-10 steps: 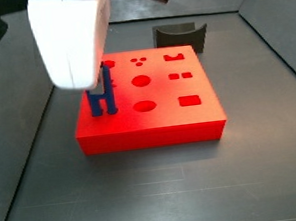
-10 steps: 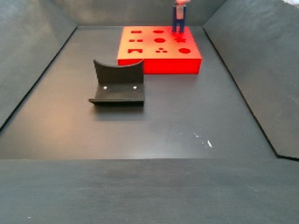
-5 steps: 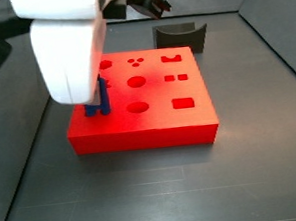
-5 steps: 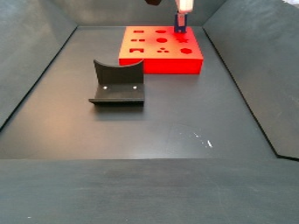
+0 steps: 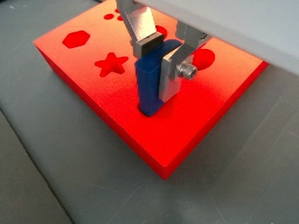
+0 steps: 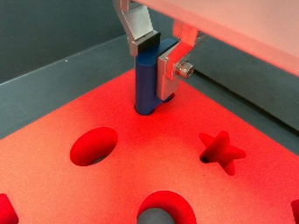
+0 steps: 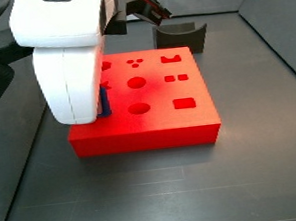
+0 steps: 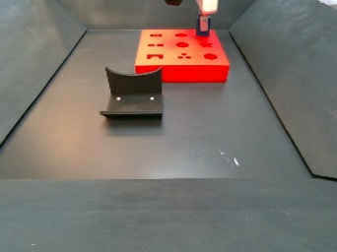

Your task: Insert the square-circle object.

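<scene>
The square-circle object [image 5: 149, 83] is a slim dark-blue peg standing upright at one edge of the red block [image 5: 82, 66], with its lower end sunk in the block's top. It also shows in the other wrist view [image 6: 145, 87]. My gripper [image 5: 160, 63] is shut on its upper part, one finger on each side. In a side view the white gripper body hides nearly all of the peg [image 7: 106, 100]. In the other side view the gripper [image 8: 206, 12] is over the far right corner of the red block [image 8: 182, 61].
The red block [image 7: 144, 113] has several shaped holes, among them a star [image 6: 219, 149] and round ones [image 6: 93, 145]. A dark grey curved stand [image 8: 132, 94] sits mid-floor, behind the block in a side view [image 7: 180, 36]. Grey walls ring the floor.
My gripper has moved down with the peg. Less of the peg shows above the block than a second ago. The red block has shifted slightly.
</scene>
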Tool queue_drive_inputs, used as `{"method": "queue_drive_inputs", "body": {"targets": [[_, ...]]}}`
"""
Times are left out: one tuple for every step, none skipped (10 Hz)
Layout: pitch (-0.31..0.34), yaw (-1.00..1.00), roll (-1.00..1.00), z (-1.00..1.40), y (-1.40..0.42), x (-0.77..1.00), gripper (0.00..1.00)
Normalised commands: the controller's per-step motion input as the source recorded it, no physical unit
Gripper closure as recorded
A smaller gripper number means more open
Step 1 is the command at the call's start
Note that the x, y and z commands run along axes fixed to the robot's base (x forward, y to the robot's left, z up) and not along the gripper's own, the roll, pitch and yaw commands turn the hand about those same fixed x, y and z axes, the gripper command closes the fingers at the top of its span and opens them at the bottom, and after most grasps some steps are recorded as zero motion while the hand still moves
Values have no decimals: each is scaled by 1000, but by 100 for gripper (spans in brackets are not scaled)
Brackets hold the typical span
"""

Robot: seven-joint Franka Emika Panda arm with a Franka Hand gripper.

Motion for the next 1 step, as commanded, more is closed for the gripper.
{"method": "queue_drive_inputs", "body": {"targets": [[0,0,0,0,0,0,100]]}}
